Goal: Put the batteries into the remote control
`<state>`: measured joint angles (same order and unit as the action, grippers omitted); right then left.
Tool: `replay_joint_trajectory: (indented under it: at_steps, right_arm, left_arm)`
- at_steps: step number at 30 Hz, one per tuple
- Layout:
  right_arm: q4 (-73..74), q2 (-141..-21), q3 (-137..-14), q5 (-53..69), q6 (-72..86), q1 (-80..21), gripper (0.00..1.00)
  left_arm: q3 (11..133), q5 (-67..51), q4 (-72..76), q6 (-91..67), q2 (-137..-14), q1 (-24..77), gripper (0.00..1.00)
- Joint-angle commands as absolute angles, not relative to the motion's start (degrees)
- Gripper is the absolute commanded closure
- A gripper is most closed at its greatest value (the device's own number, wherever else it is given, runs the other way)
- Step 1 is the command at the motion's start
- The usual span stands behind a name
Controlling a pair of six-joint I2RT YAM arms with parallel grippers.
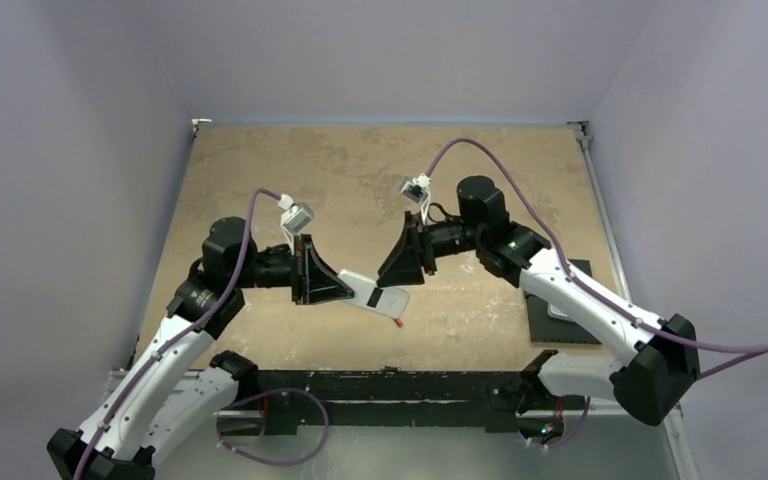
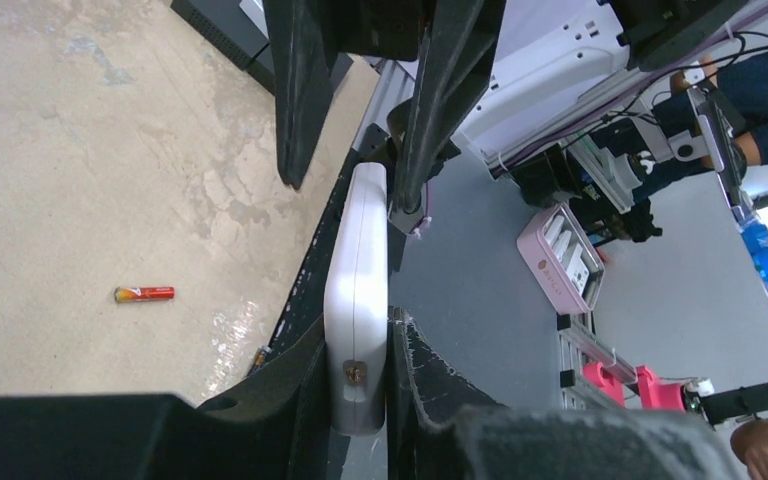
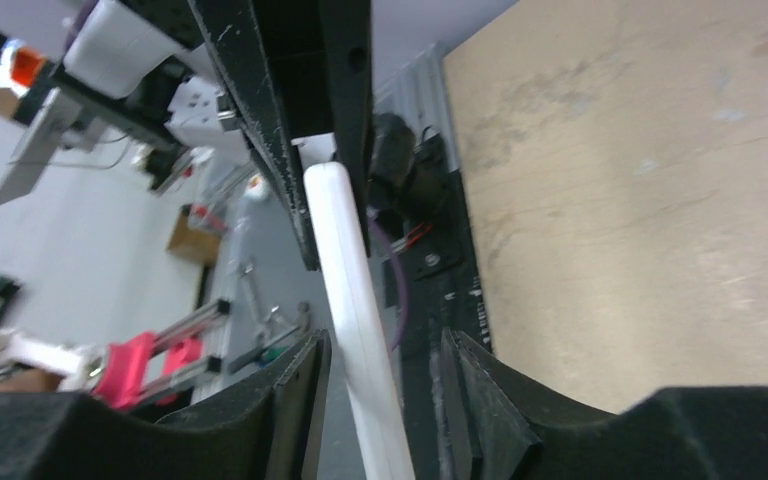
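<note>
Left hand [image 2: 357, 372] pinches remote control [image 2: 357, 280] by one end, edge-up, centre frame above bench [image 2: 60, 150]. Right hand [image 3: 385, 392] spread, straddles far end, gap on one side. Remote looks light, stiff, slick: grip flat faces. Battery [image 2: 144, 294] loose on bench, left of frame, likely rolls.

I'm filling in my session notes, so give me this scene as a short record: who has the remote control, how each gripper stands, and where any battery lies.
remote control: held between the two arms, seen edge-on from both wrists
left gripper: shut on one end of the remote control
right gripper: open, fingers on either side of the other end, with a gap on one side
battery: one red cell lying on the table, apart from both grippers
battery compartment: visible as a dark opening in the remote control's face
</note>
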<state>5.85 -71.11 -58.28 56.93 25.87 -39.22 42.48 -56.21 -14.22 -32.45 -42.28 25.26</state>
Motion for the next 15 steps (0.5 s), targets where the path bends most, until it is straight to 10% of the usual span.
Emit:
replay_joint_trajectory:
  at_steps: [1, 15]
  right_arm:
    - [6.09, -65.26, -56.69, 48.29, 25.44, -36.97, 0.44]
    - [10.86, -50.01, -49.33, 30.66, 26.48, -35.97, 0.35]
  left_arm:
    - [42.37, -53.34, -11.3, -34.3, -40.85, 25.38, 1.0]
    - [40.95, -42.0, -10.65, -40.07, -37.93, 25.37, 1.0]
